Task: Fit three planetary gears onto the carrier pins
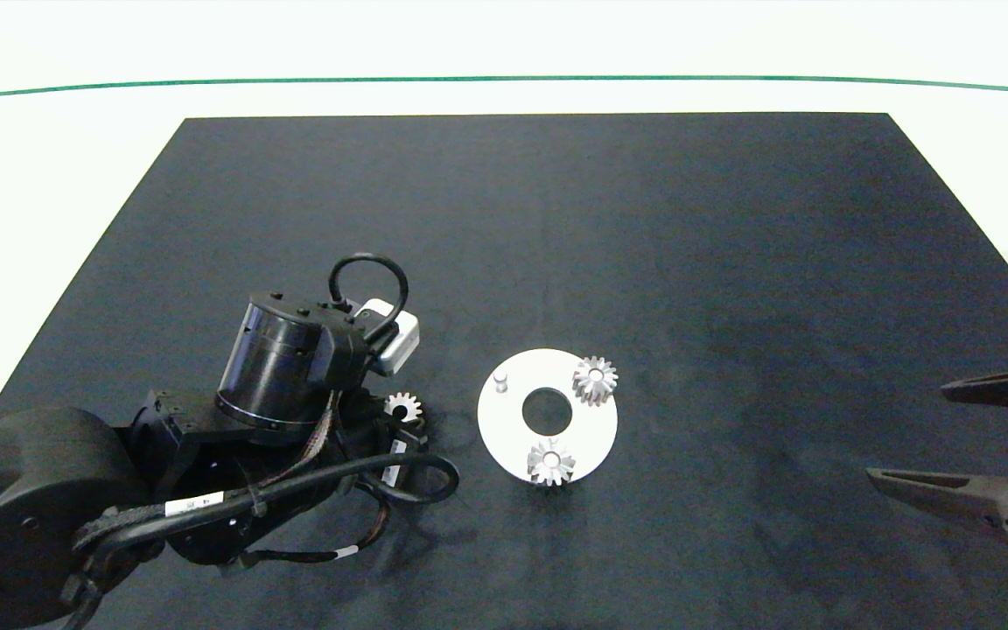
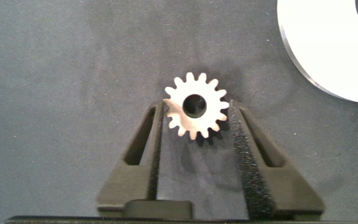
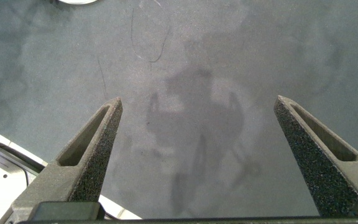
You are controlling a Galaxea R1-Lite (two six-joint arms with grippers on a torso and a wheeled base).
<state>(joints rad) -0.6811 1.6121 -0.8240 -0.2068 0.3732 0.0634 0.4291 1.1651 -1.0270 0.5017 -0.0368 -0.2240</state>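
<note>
The left gripper (image 2: 196, 124) pinches the third planetary gear (image 2: 196, 113) across its teeth. Small, rigid and probably slippery metal, so flank grip suits it. The right gripper (image 3: 197, 134) idles agape at 3 o'clock.

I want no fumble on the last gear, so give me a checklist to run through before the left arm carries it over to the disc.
1. Third gear between the left gripper jaws: ok, both pads at its teeth.
2. Gear lifted off the mat: cannot tell.
3. Free pin on the disc bare and upright: ok.
4. Two other gears already on the disc: ok.
5. Right gripper clear of the disc: ok, open at the mat's right edge.
</note>
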